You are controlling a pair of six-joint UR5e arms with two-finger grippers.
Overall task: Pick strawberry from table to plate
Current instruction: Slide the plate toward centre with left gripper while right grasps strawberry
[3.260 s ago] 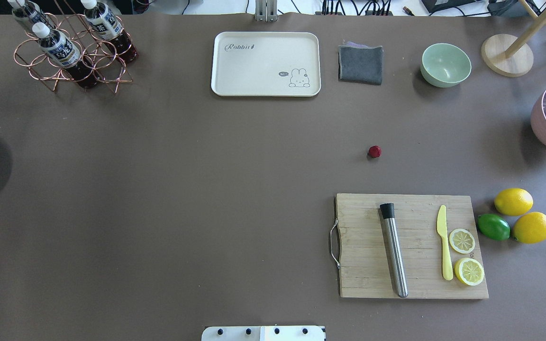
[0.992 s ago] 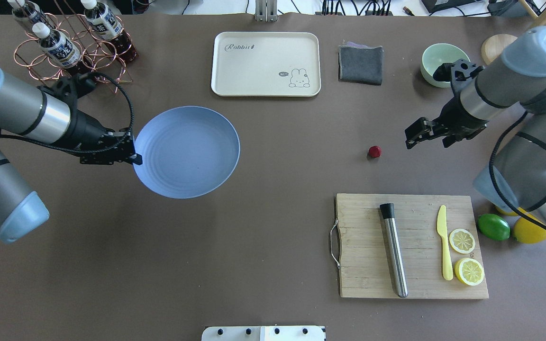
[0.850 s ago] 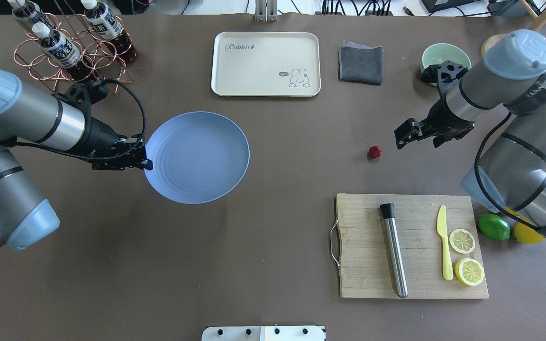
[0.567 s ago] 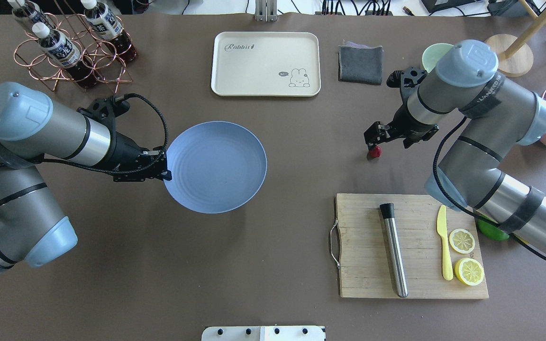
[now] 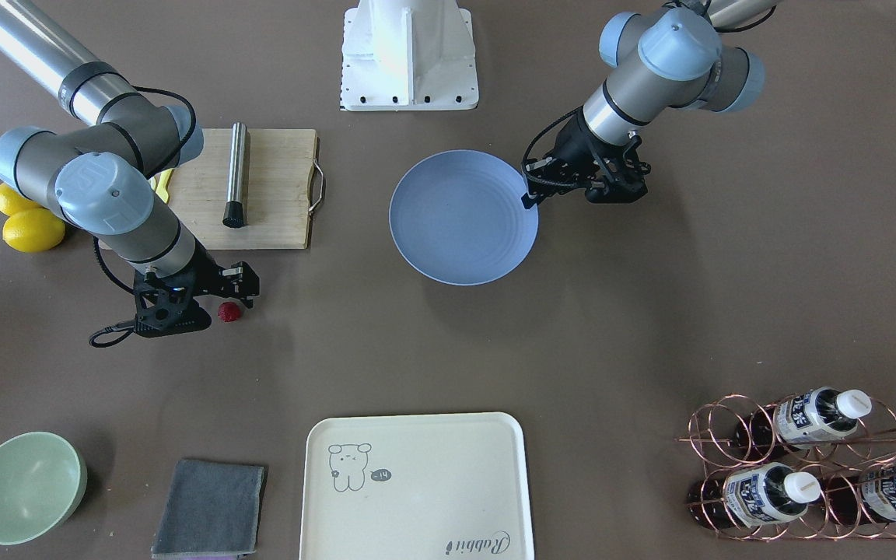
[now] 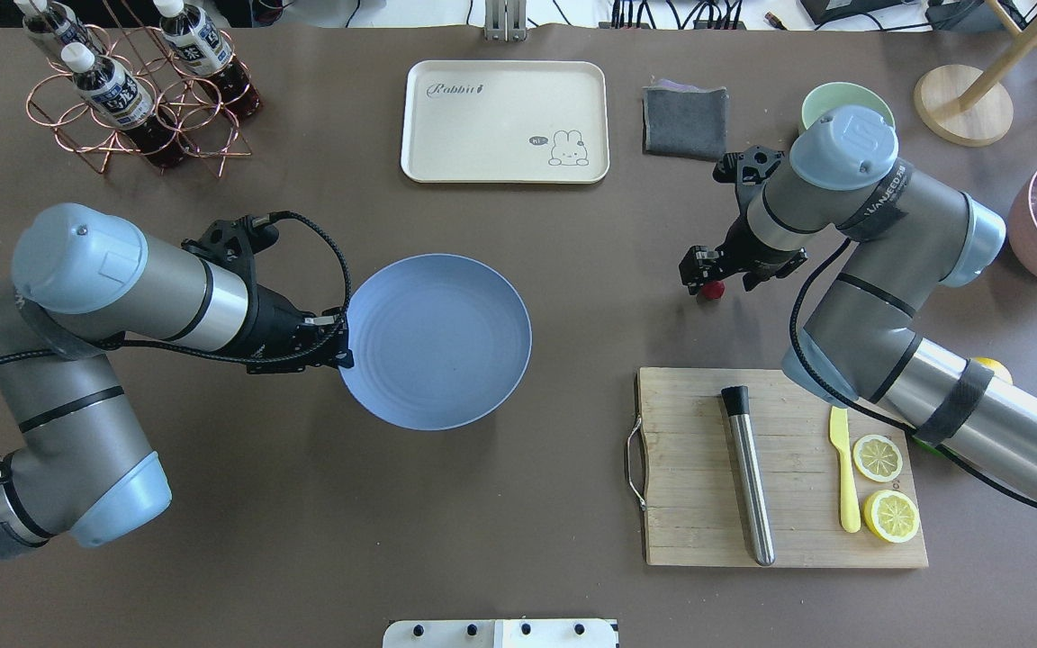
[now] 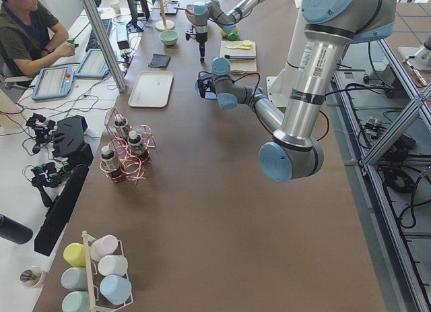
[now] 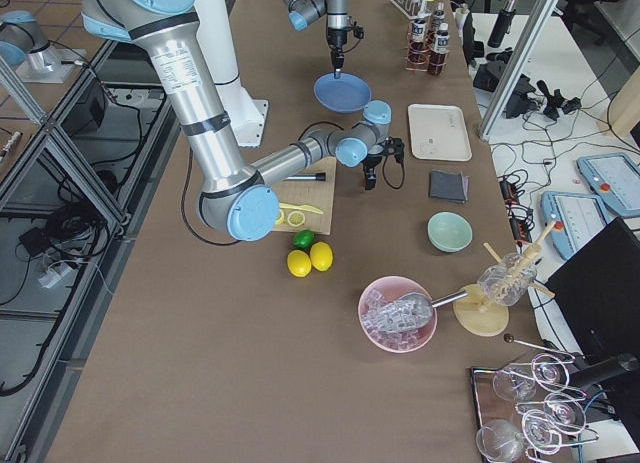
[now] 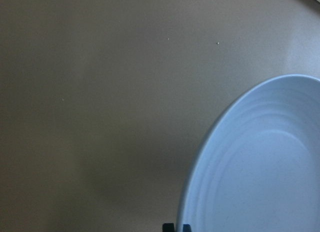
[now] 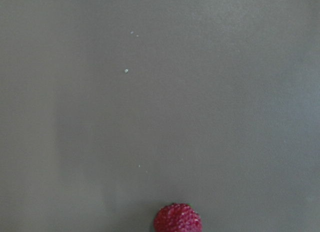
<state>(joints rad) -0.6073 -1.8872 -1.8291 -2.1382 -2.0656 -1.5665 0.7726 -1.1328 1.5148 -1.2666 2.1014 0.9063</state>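
Note:
The strawberry is a small dark-red berry lying on the brown table, right of centre. My right gripper hangs directly over it, open, with the berry just beside its fingers. In the right wrist view the strawberry sits at the bottom edge and no fingertips show. The light-blue plate is near the table's middle. My left gripper is shut on its left rim. A soft shadow beside the plate suggests it is held slightly off the table.
A wooden cutting board with a steel muddler, yellow knife and lemon slices lies in front of the strawberry. A cream tray, grey cloth and green bowl stand at the far side. A copper bottle rack is far left.
Both arms have come in. The left one has carried the plate from the left edge toward the table's centre. The right gripper has moved left and down onto the strawberry, which has stayed put.

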